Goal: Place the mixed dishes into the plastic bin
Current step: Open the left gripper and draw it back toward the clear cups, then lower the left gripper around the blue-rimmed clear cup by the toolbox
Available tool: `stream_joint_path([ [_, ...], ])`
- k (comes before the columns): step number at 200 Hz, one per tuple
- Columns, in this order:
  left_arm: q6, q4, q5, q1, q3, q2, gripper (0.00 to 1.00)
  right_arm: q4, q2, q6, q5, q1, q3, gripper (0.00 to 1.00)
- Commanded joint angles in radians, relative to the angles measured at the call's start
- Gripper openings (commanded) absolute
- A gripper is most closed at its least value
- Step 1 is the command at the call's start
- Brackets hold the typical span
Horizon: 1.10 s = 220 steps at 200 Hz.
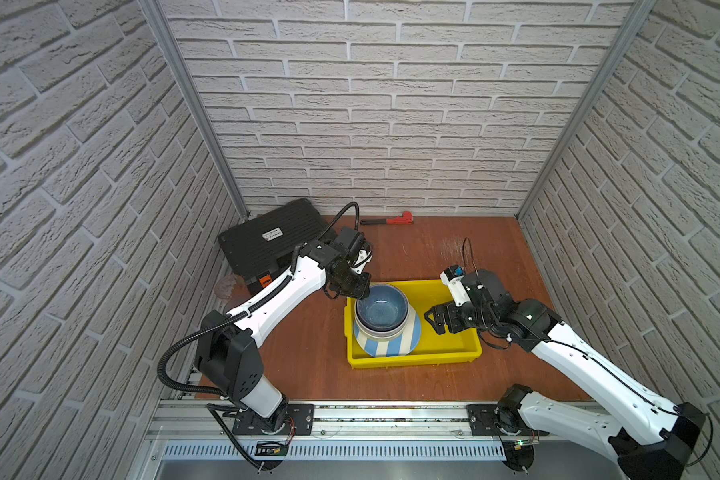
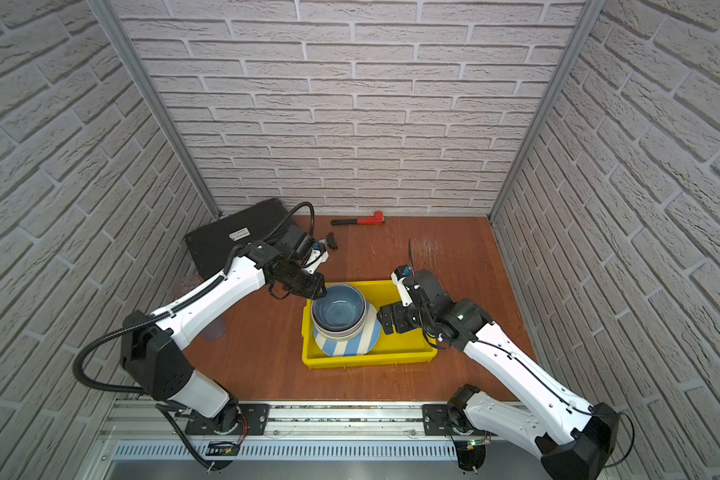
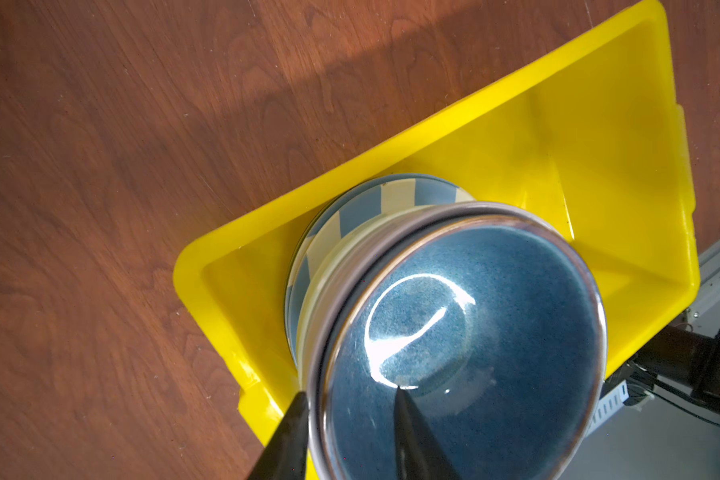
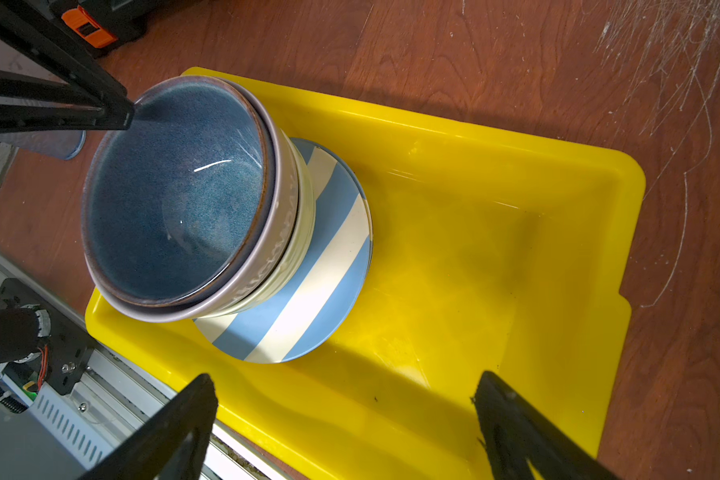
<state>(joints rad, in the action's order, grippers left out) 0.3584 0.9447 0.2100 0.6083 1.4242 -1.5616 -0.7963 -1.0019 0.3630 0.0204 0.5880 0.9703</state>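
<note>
Bowl (image 3: 454, 332) nested in bin (image 3: 620, 166); L claw (image 3: 350, 390) part-open astride rim: lift straight, no snag. R claw (image 4: 346, 376) wide, empty.

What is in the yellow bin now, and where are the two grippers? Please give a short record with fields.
bin: yellow bin, on the wooden table
stack inside: blue bowl in lavender bowl in pale green bowl, on striped plate
left gripper: open, fingers astride the bowl rims
right gripper: open, empty, over the bin's bare part
outside bin: tinted tumbler beside black case
</note>
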Motion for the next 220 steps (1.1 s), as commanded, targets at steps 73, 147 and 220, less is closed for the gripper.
stream_joint_path([
  [73, -0.029, 0.088, -0.124, -0.191, 0.006, 0.151, 0.54, 0.028, 0.043, 0.007, 0.001, -0.008, -0.021, 0.98],
  [147, 0.032, 0.112, -0.242, -0.494, -0.114, 0.311, 0.66, -0.01, 0.01, -0.019, 0.004, -0.011, 0.038, 0.98],
  [220, 0.11, 0.169, -0.249, -0.717, -0.186, 0.369, 0.68, -0.011, -0.059, -0.07, 0.034, -0.016, 0.105, 0.98],
])
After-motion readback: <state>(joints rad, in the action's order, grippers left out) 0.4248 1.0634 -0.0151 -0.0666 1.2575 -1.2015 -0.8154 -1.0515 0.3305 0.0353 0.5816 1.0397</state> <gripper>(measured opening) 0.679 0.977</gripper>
